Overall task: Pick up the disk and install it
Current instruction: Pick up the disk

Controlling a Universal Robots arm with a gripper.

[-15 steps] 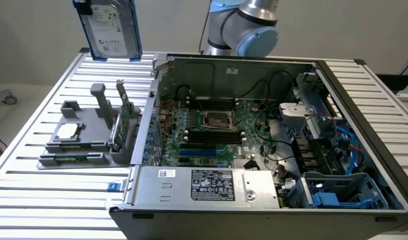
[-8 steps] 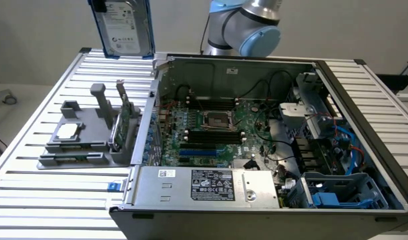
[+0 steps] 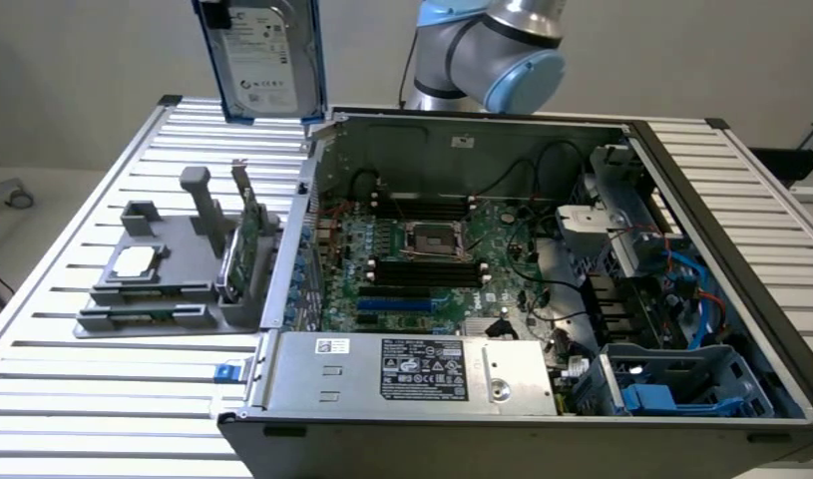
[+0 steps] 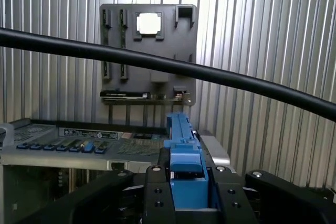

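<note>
1. The end effector (image 4: 184, 192) has its black fingers closed against the two sides of the disk (image 4: 182, 153), with the blue carrier rail between them. I judge that it is carrying the whole weight.
2. The disk runs straight out from the end effector and is seen edge-on from the wrist. In the exterior view the disk (image 3: 262, 60) hangs upright, long axis vertical and label face outward. It is raised well clear of the bench (image 3: 60, 399), on the exterior view's left of the open computer case (image 3: 513, 449).
3. A black cable (image 4: 226, 80) slants across the wrist view, between the camera and everything below.
4. Beyond the disk's free end lies the rim of the case. The blue-railed drive cage (image 3: 685, 384) sits in the case's near corner on the exterior view's right. It is well apart from the disk, diagonally across the case.
5. Farthest out, the grey fixture (image 4: 149, 72) lies on the bench, holding the small square chip (image 4: 148, 23). The green card (image 3: 250, 235) stands in it.
</note>
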